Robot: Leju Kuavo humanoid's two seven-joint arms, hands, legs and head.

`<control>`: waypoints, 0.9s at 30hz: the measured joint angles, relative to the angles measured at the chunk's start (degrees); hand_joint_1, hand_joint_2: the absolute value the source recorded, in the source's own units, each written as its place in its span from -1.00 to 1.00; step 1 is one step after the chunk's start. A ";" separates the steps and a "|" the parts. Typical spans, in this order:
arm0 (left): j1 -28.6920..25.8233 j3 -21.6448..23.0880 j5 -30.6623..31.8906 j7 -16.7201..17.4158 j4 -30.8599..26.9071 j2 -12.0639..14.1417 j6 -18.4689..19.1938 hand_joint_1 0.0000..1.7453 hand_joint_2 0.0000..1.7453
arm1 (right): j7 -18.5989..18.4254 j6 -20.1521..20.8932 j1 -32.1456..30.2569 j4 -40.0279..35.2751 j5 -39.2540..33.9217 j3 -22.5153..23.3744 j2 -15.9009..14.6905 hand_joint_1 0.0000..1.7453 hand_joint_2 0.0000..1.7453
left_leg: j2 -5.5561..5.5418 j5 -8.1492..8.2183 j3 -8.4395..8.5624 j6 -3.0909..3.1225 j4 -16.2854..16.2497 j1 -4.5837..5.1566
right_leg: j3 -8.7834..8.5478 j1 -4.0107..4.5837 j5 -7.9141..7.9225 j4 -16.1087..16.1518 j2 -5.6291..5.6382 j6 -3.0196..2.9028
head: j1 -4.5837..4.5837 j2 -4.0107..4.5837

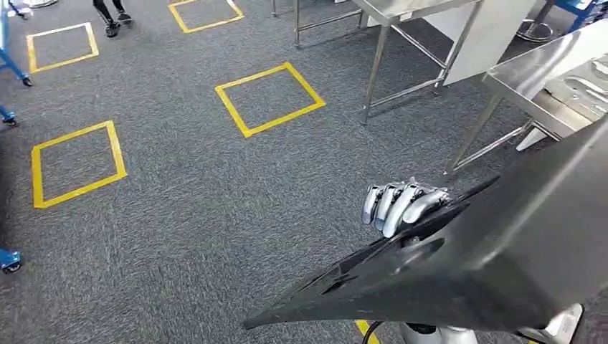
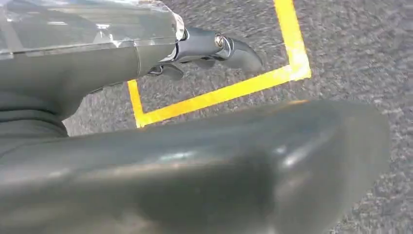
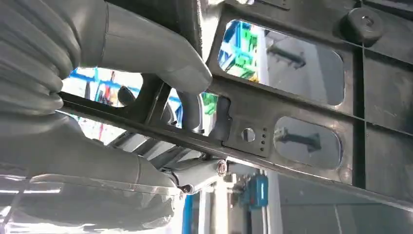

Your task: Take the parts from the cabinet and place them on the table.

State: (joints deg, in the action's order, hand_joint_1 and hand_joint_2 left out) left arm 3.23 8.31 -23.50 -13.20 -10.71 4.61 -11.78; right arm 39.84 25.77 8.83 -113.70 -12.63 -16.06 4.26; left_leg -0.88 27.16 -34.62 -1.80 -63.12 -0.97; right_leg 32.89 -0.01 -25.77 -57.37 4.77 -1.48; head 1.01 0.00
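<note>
A large dark grey plastic panel [image 1: 502, 258] fills the lower right of the head view, tilted, with its narrow end low at the left. My right hand [image 1: 401, 204] curls its silver fingers over the panel's upper edge. In the right wrist view this hand [image 3: 146, 63] grips a rib of the panel's underside [image 3: 292, 131], beside several cut-outs, with the thumb pressed on it. My left hand [image 2: 214, 46] reaches out over the carpet, open and empty.
Steel tables stand at the upper right [image 1: 552, 64] and top centre [image 1: 401, 14], on thin legs. Yellow tape squares [image 1: 269, 97] mark the grey carpet. A person's feet [image 1: 111, 25] are at the top left. Blue cart wheels [image 1: 8, 259] line the left edge.
</note>
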 joint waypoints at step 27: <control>0.10 -0.15 -0.85 2.82 -0.02 -2.45 0.00 -1.00 -1.00 | -0.26 0.55 1.71 1.95 -0.46 -1.73 -1.84 0.72 1.00 | 1.37 8.82 -5.11 0.26 -12.68 0.29 | -0.19 -0.11 -0.02 0.72 -2.84 -0.08 | 0.04 0.00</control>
State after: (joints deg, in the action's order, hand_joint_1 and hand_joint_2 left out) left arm 3.32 8.15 -24.35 -10.38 -10.73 2.16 -11.78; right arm 39.58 26.32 10.53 -111.75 -13.09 -17.79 2.43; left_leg 0.49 35.98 -39.73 -1.54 -75.80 -0.69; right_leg 32.70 -0.12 -25.79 -56.65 1.92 -1.55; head 1.05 0.00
